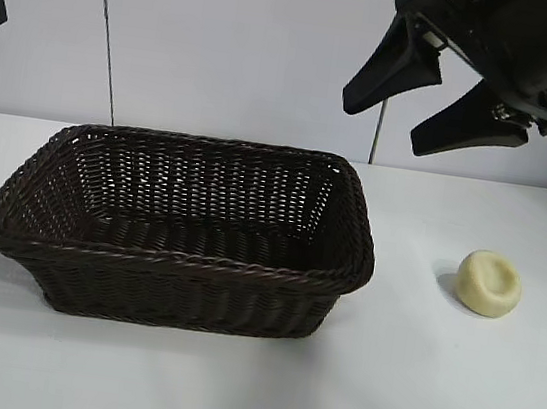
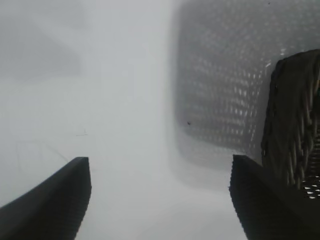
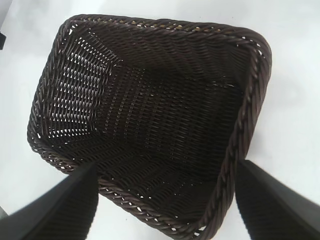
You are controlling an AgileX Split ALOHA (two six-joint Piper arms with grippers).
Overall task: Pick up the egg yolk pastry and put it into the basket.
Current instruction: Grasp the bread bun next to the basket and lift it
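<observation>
Here, the egg yolk pastry [image 1: 489,283] sat on the white table [image 1: 428,407], just right of the basket [image 1: 176,252] and apart from it. It looked light, soft and crumbly, so I judged a gentle hold across its rounded sides best. My right gripper [image 1: 439,95] hung above the basket, jaws apart and empty. My left gripper [image 2: 160,200], also open, hovered beside the basket's other end.

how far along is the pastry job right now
Nothing is done yet: the egg yolk pastry lies on the table, right of the empty basket. In hand: the right gripper hangs high above, fingers open, holding nothing. The left gripper is open too. Left: grasping, carrying, dropping it in.
</observation>
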